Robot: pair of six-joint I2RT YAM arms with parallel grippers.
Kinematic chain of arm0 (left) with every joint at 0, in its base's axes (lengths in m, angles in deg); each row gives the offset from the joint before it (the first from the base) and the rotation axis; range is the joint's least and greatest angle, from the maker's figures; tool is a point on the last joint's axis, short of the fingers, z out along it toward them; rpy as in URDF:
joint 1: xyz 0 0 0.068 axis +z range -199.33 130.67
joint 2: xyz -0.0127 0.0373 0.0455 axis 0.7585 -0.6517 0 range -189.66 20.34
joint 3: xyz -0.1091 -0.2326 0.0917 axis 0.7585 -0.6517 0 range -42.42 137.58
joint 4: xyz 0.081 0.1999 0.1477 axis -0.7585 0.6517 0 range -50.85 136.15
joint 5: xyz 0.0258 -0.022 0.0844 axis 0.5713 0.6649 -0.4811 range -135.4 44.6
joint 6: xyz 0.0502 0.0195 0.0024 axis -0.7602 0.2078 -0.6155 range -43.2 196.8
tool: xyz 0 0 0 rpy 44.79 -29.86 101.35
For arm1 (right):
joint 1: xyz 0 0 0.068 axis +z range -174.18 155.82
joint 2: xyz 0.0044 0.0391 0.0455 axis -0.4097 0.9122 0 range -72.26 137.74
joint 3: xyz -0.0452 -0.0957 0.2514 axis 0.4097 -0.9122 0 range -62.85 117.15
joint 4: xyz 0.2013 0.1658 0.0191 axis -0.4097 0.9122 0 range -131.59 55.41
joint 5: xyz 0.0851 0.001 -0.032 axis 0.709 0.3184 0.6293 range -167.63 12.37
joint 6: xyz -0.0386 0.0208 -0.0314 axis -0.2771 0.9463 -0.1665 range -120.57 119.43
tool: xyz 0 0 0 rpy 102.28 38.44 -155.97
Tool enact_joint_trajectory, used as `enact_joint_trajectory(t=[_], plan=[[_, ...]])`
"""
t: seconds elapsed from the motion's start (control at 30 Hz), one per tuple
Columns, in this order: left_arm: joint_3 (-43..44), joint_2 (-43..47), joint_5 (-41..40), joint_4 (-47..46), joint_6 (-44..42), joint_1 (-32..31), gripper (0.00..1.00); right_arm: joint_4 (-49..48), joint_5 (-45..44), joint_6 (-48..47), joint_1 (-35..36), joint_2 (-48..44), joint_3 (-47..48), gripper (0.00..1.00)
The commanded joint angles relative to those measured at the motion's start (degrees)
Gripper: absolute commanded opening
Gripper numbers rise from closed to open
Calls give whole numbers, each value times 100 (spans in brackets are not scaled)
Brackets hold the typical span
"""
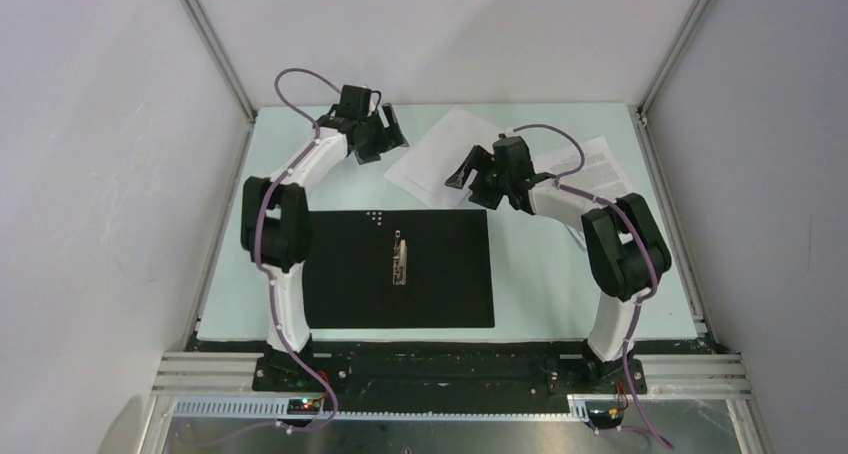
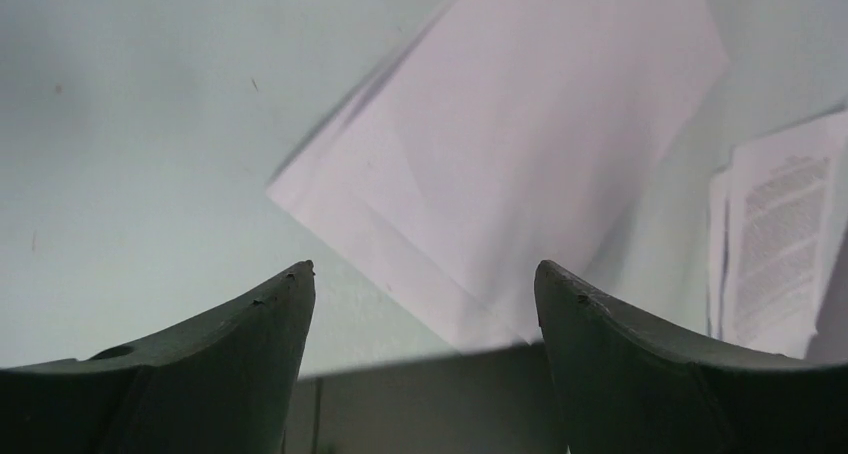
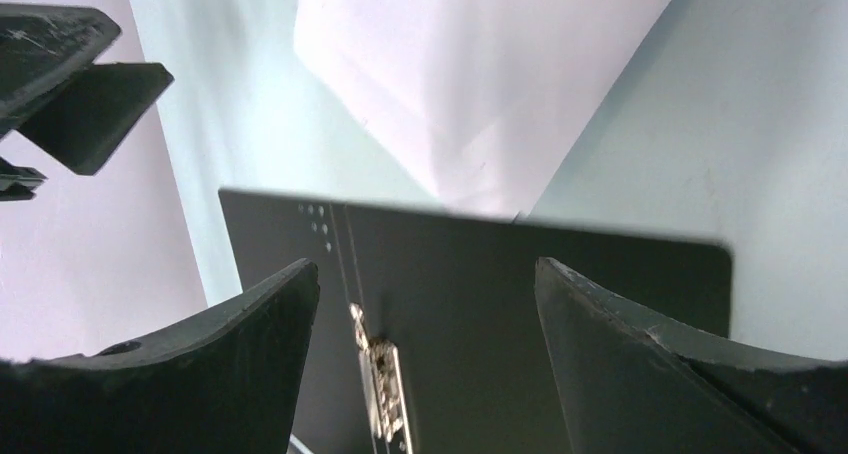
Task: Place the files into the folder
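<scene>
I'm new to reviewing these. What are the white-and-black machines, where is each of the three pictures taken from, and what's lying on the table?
Two jointed robot arms are bolted at the table's near edge. One picture looks down from above; the other two come from cameras on each wrist. The left tool and right tool are both open and hold nothing. On the pale green table lies an open black folder with a metal clip. Beyond it lie blank white paper sheets and text-printed white sheets, partly hidden by the right arm.

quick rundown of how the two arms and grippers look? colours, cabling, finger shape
Both arms: white link shells with bulky black joint housings, black bases, a purple cable looped along each. Left gripper and right gripper are black. Wrist views show matte dark fingers, curved and tapering to points, lightly scuffed.
</scene>
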Motion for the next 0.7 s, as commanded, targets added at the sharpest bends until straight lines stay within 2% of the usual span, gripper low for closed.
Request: enact_joint_trajectory(t=[0.0,0.33,0.67], plan=[[830,-636,306,-155,-347,171,86,-871,544,168,-298,480,-2,84],[1880,-1886,582,-250,-196,308,88,-1073,388,565,-203,1075,6,84],[1984,-2500,638,-248,787,323,88,-970,68,803,-100,1304,13,84]])
